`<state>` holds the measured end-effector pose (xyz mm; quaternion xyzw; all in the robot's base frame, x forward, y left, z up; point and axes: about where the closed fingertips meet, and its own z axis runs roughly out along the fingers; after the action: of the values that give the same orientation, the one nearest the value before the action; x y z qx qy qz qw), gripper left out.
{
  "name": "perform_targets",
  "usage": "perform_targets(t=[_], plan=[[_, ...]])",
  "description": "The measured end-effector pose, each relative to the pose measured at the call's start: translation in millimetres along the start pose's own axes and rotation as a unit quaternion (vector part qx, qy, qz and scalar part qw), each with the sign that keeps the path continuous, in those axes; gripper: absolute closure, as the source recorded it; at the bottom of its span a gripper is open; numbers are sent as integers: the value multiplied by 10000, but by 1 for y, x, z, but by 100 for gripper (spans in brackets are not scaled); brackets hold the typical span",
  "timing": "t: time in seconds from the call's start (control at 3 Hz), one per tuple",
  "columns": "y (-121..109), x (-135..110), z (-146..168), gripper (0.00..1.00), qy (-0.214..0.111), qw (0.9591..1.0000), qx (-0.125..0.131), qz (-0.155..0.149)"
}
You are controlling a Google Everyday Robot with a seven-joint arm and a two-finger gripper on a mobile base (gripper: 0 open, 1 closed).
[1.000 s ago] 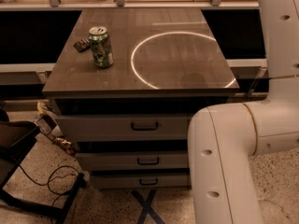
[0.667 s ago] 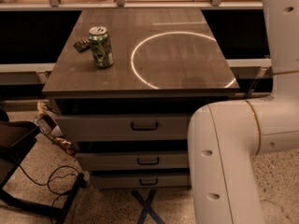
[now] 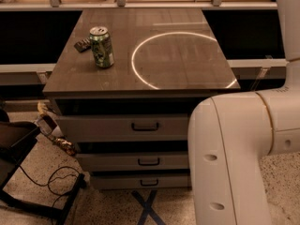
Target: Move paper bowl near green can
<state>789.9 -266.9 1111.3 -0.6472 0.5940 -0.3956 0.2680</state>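
Observation:
The green can stands upright at the left of the brown cabinet top, with whitish mottled marks and a silver top. The paper bowl is out of view. The gripper is out of view; only the white arm shows at the lower right, with a second white segment rising along the right edge.
A small dark flat object lies just left of the can. A bright ring of light lies on the top's right half. The cabinet has three drawers. A shelf rail runs behind. A black stand and cable sit on the floor at left.

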Motion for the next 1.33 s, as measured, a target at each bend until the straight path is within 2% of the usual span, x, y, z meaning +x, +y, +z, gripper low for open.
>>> perform_targets(t=[0.67,1.0,1.33], plan=[[-3,4,-13,100,65,10000,36,4],[-16,5,-52,100,299,9991,249,-177],[-16,8,-74,100,354,9987,319,-203]])
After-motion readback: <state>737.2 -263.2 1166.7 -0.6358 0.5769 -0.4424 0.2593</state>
